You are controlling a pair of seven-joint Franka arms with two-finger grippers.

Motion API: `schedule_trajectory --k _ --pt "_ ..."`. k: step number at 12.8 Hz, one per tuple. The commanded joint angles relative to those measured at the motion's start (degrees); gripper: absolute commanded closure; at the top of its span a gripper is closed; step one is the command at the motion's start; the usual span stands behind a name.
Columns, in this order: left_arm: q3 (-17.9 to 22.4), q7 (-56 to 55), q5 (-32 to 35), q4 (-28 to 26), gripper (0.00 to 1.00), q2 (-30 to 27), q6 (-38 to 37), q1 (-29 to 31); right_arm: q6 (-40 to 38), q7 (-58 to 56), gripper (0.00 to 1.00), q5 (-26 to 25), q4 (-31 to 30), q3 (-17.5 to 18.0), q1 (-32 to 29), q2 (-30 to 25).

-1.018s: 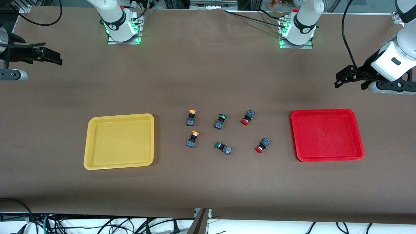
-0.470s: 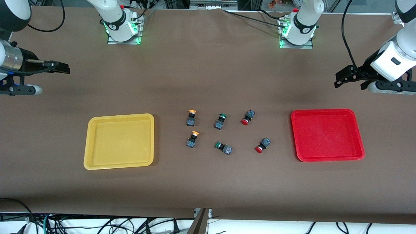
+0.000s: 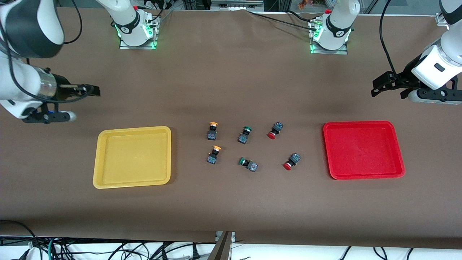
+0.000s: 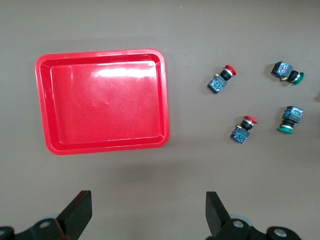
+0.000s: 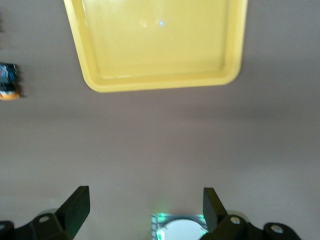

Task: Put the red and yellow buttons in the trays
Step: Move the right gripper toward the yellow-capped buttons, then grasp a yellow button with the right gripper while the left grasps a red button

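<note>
Both trays sit bare: the yellow tray (image 3: 132, 157) and the red tray (image 3: 363, 150). The right pincer (image 3: 92, 90) hangs spread wide over the counter (image 3: 231, 202) above the yellow tray's end. The left pincer (image 3: 379, 86) waits, spread wide too.

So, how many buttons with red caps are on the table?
2, both lying between the green-capped buttons and the red tray: one red button farther from the front camera, the other red button nearer. None seems hidden.

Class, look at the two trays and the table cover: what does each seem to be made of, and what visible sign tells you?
Red tray: probably moulded plastic, glossy; bright highlights sit on its floor and its corners are rounded.
Yellow tray: likely the same plastic, with a small glint showing in the right wrist view.
Table cover: seemingly brown matte paper or fabric; it shows no reflections, so which one is unclear.
</note>
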Motion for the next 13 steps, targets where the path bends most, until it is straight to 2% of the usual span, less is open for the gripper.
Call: schedule_trajectory --k 1,5,8,11,13 --pt "-0.6 -0.1 0.7 2.4 0.00 0.9 -1.5 -0.1 4.3 6.4 0.00 0.8 0.6 -0.1 4.2 4.2" --pt "-0.6 -0.1 0.7 2.4 0.00 1.1 -2.0 -0.1 14.6 15.2 0.00 0.9 0.6 -0.1 10.2 8.9" --pt "-1.5 -0.2 0.6 2.4 0.00 2.9 -5.1 -0.1 20.9 21.8 0.00 0.9 0.6 -0.1 15.4 12.3" --pt "-3.2 -0.1 0.7 3.1 0.00 10.1 -4.9 -0.3 28.2 30.0 0.00 0.9 0.6 -0.1 19.8 15.4" --pt "-3.4 -0.1 0.7 7.9 0.00 18.1 -3.6 -0.8 32.4 31.6 0.00 0.9 0.6 -0.1 22.6 18.4"
